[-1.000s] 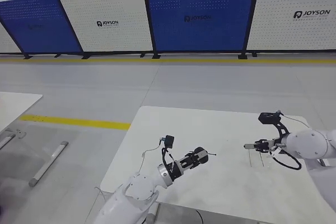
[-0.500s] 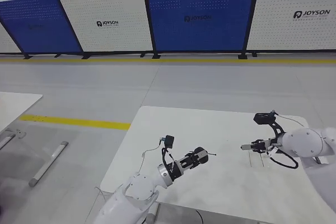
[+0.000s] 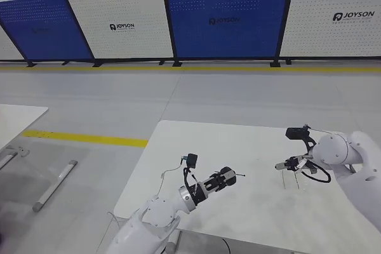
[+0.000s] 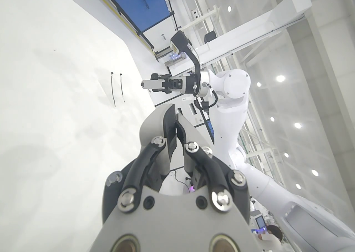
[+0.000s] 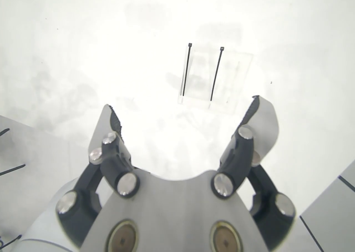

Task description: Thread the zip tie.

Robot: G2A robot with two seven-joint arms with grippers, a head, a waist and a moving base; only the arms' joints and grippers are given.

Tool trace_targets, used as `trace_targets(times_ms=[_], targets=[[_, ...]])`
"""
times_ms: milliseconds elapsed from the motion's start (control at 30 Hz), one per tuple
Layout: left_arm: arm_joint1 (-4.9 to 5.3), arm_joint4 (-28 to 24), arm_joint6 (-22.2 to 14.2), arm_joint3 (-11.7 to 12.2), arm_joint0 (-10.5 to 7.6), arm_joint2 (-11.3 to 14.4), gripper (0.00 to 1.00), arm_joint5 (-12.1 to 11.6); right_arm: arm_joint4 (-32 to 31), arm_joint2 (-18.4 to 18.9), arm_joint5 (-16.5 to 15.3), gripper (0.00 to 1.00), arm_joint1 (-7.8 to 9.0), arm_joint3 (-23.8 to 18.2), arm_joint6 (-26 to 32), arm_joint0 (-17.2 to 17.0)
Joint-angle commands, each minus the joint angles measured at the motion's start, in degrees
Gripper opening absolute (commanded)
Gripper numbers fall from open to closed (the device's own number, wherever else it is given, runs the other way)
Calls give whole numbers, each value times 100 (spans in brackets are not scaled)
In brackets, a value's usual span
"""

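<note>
Zip ties (image 5: 186,70) lie parallel, right side of table (image 3: 209,136); my right gripper (image 5: 183,103) gapes empty nearby, left gripper (image 4: 175,117) closed, holding a zip tie.

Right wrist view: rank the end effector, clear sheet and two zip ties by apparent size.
1. right end effector: largest, but nearest the camera.
2. clear sheet.
3. one zip tie and the other zip tie: alike, not ranked.
</note>
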Motion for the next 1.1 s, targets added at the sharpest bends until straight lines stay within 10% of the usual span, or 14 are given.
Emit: trace_targets(times_ms=[0, 367, 933, 1067], targets=[[0, 0, 0, 0, 0, 0, 0, 0, -29, 8, 27, 100, 2, 34, -95, -35], [0, 0, 0, 0, 0, 0, 0, 0, -87, -329, -51, 100, -186, 893, -14, 282], [0, 0, 0, 0, 0, 0, 0, 0, -51, -329, -311, 100, -230, 1048, -51, 278], [0, 0, 0, 0, 0, 0, 0, 0, -109, -346, -276, 42, -256, 1069, 0, 322]])
